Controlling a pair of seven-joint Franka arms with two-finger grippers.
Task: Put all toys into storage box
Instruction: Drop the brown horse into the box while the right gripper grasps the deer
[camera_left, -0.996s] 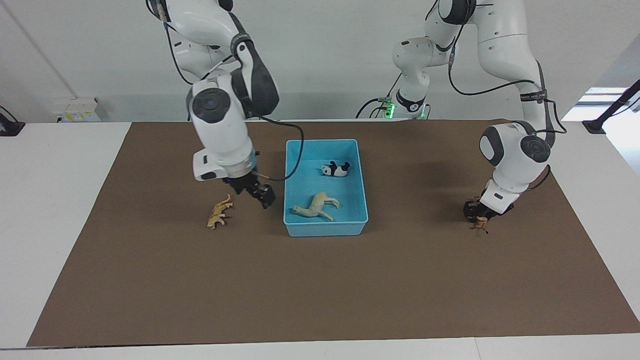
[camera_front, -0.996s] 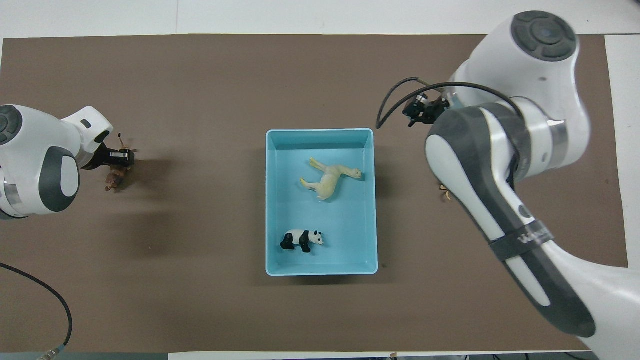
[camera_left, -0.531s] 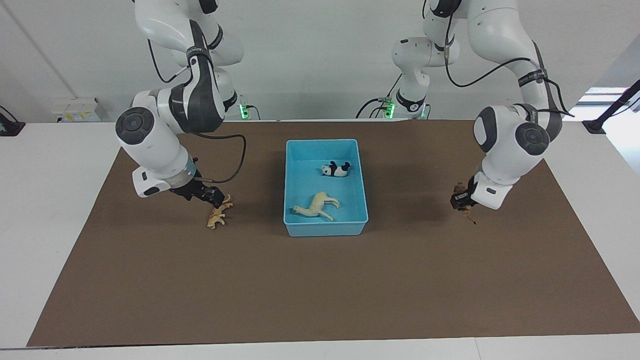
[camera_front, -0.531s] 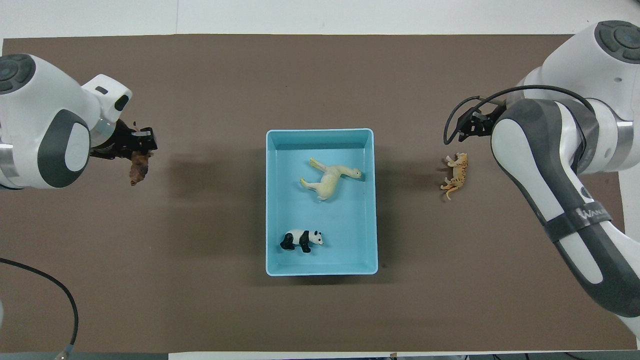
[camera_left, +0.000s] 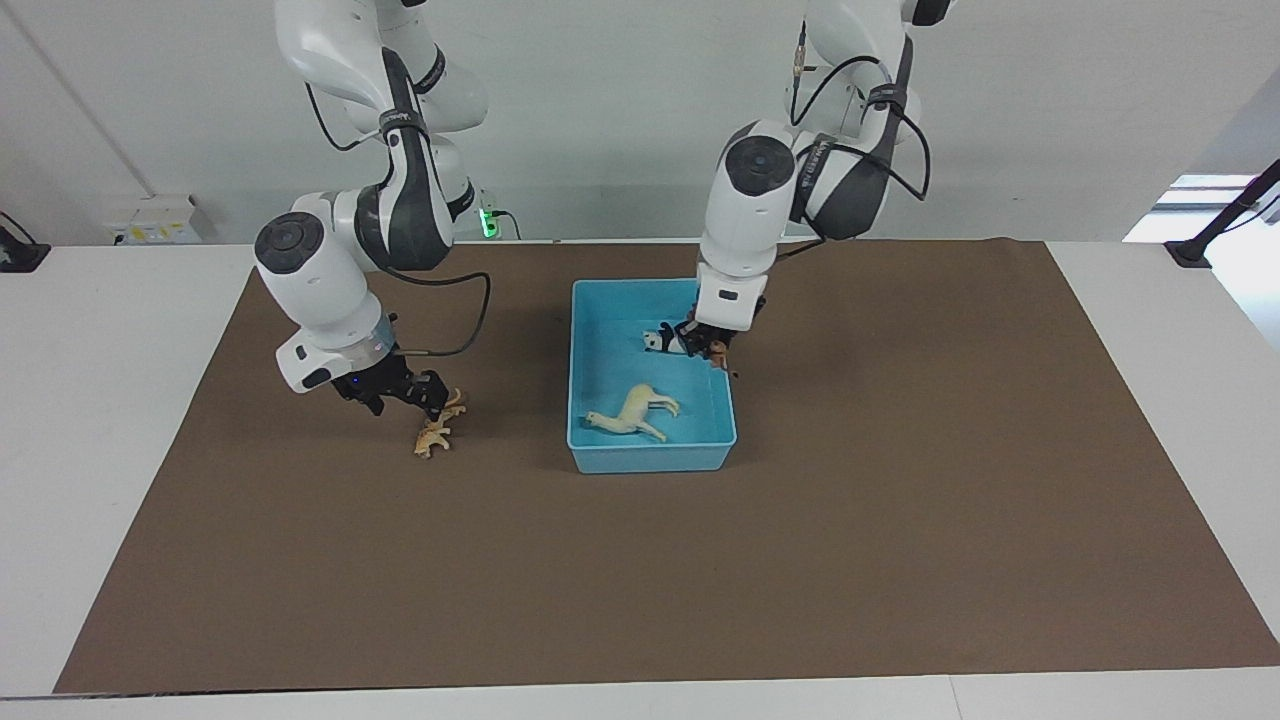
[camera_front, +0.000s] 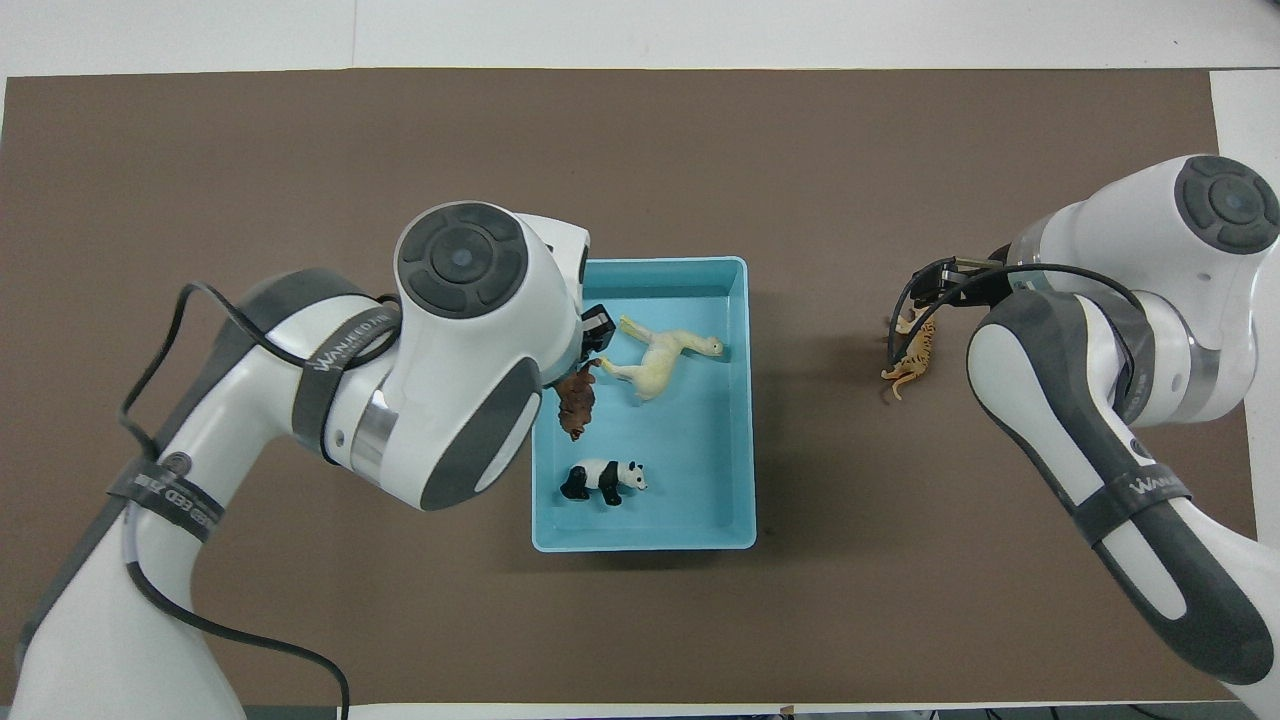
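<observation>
Landmark: the light blue storage box (camera_left: 650, 455) (camera_front: 742, 400), in the middle of the brown mat (camera_left: 900, 520) (camera_front: 400, 120) that covers the surface.
Panda (camera_left: 668, 340) (camera_front: 602, 481): inside the box, in the part nearest the robots, partly hidden by the left pincer in the facing view.
Left pincer (camera_left: 708, 347) (camera_front: 590, 345): over the box, at the wall toward the left arm's end of the surface; its tips are a little apart, clamped on the lion.
Lion (camera_left: 720, 359) (camera_front: 577, 402): hanging from the left pincer, above the inside of the box beside that wall, between panda and long-necked animal in the overhead view. It is clear of the box floor as far as the views show.
Long-necked animal (camera_left: 632, 411) (camera_front: 660, 360): cream-white, lying on its side in the box, farther from the robots than the panda.
Spotted cat (camera_left: 437, 428) (camera_front: 912, 352): tan-orange, lying on the mat outside the box, well apart from it toward the right arm's end of the surface.
Right pincer (camera_left: 425, 393) (camera_front: 935, 290): low over the spotted cat, at the end of it farther from the robots; fingers apart, and whether they touch the cat I cannot tell.
</observation>
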